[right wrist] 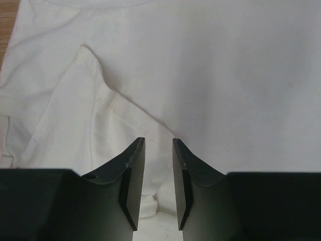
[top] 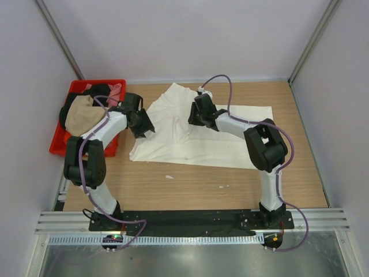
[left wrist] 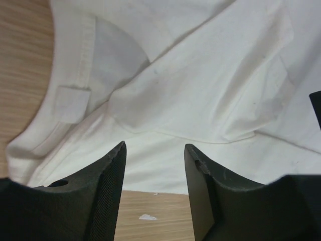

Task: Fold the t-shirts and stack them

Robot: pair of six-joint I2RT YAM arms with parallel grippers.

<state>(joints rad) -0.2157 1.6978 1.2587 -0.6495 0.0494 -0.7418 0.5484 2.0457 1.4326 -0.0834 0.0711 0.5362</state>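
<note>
Left end effector (left wrist: 154, 148) spread, right end effector (right wrist: 158, 143) narrowly spread, both over cream t-shirt (top: 173, 144); red crate (top: 59, 145) nearby, left.

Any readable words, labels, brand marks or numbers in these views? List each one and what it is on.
No readable text in any view.
Neck tag on the cream t-shirt: looks blank, no print visible.
Red crate: no markings seen.
Base plate under the arms: any marks are too small to read.
</note>
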